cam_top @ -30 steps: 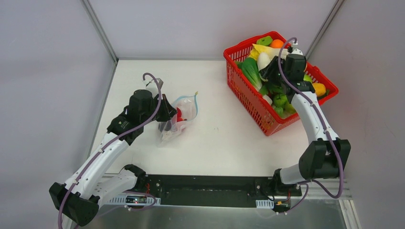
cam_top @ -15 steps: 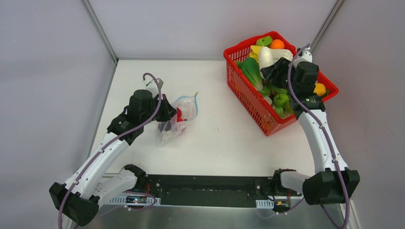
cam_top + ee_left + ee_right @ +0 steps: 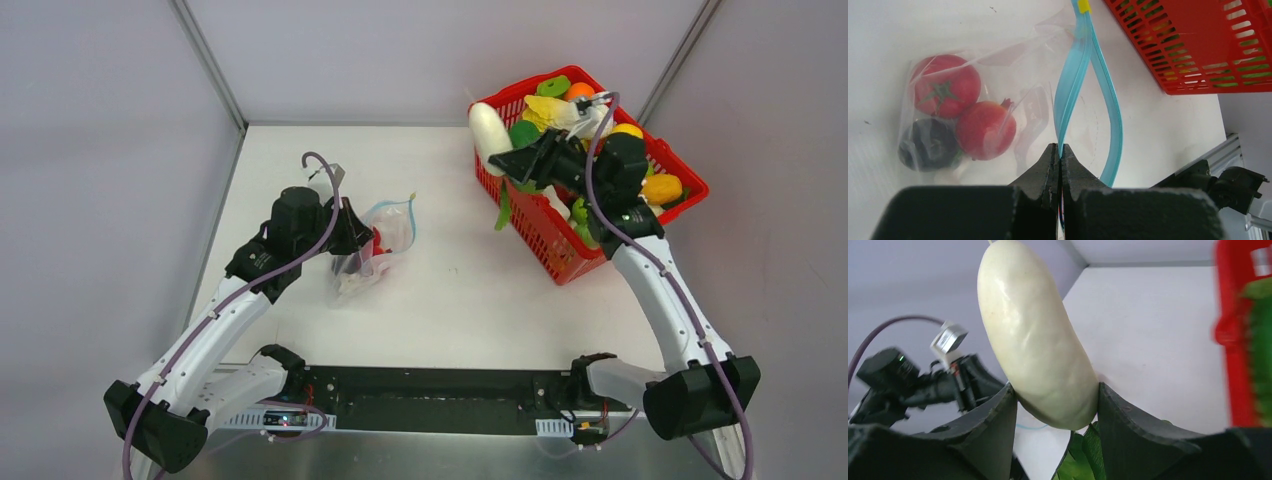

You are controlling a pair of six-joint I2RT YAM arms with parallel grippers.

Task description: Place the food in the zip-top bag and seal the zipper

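Note:
The clear zip-top bag [image 3: 385,240] lies on the white table with a red tomato [image 3: 945,90], another red fruit [image 3: 985,130] and a dark purple ball [image 3: 928,147] inside. Its teal zipper [image 3: 1073,85] gapes in a loop. My left gripper [image 3: 1060,147] is shut on one lip of that strip, at the bag's near-left side [image 3: 352,235]. My right gripper [image 3: 1055,388] is shut on a white radish [image 3: 1035,335] with green leaves [image 3: 1083,455]. It holds the radish [image 3: 489,133] in the air above the basket's left rim.
A red mesh basket [image 3: 540,225] full of toy vegetables stands at the back right, with its corner also in the left wrist view [image 3: 1193,45]. Grey walls enclose the table at the back and sides. The black base rail runs along the near edge.
My right arm has lifted the white radish out of the basket and swung it left over the rim. The left arm and the bag have not moved.

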